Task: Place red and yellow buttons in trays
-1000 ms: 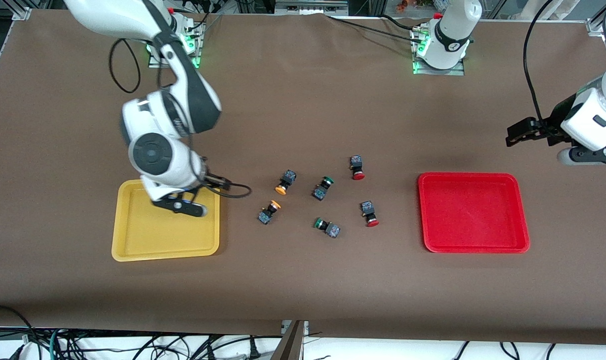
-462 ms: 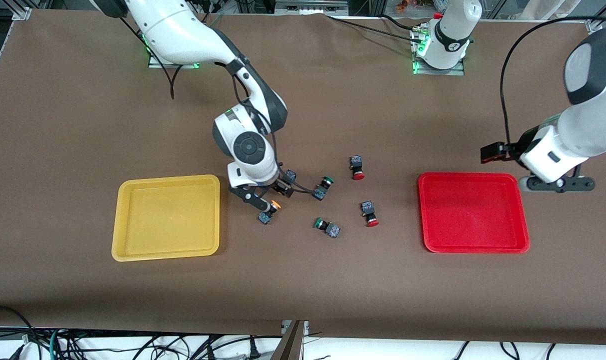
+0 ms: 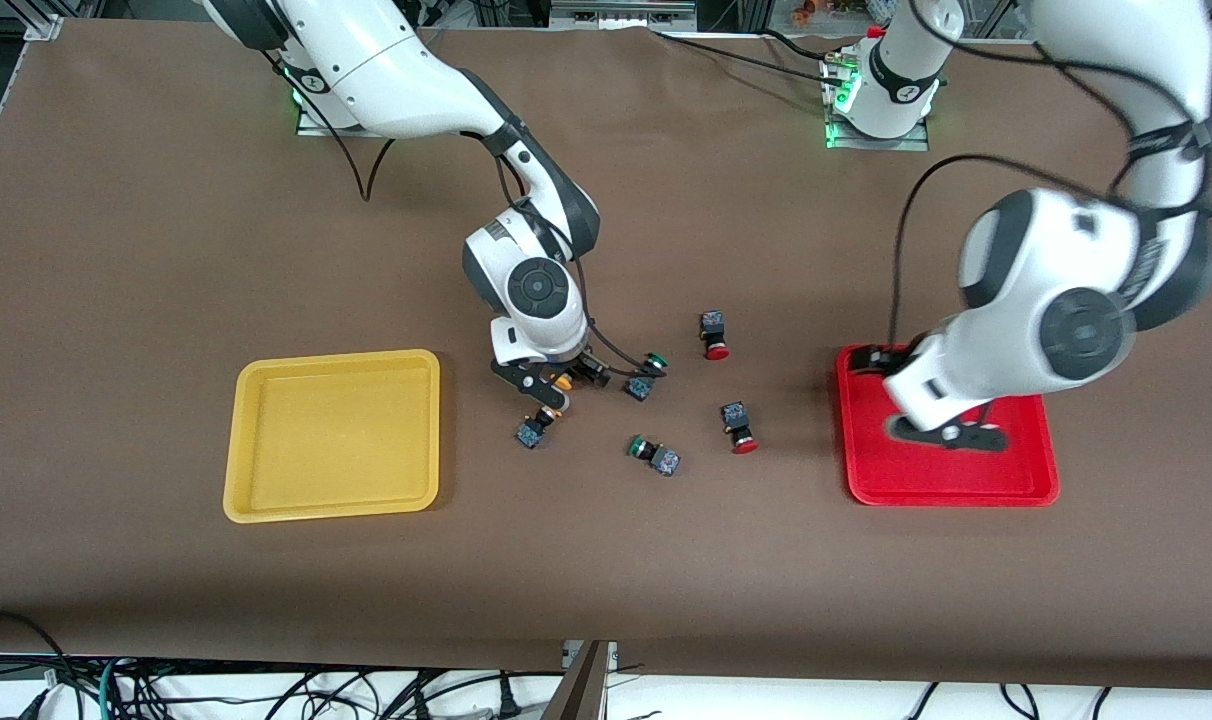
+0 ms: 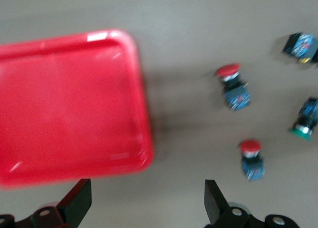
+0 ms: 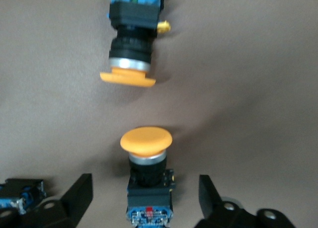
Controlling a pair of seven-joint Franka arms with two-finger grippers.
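Front view shows me the yellow tray point(image 3: 331, 435) toward the right arm's end of the table, empty, with the right gripper point(image 3: 549, 388) low over the cluster of switches just beside it. In the right wrist view that gripper's fingers point(image 5: 74, 195) stand wide apart, and one yellow button point(image 5: 146, 176) lies squarely between them, its cap pointing away from the wrist and its long axis running straight out along the line of the gap. So I judge the jaws would close across its dark body, not its length. A second yellow button point(image 5: 131, 44) lies just past the first, cap to cap with it but apart.

Moving along the table, two green-capped switches point(image 3: 646, 375) lie mid-table and are not mine to take. Two red buttons point(image 3: 714, 336) sit on the bare tabletop between the cluster and the red tray point(image 3: 1026, 480), which holds nothing of the task.

The left gripper point(image 3: 946, 432) hangs over the red tray, near the edge that faces the buttons. In the left wrist view its fingers point(image 4: 74, 203) are spread wide and hold nothing; both red buttons lie off to one side of the gap. The right arm is plainly the better placed for a grasp.
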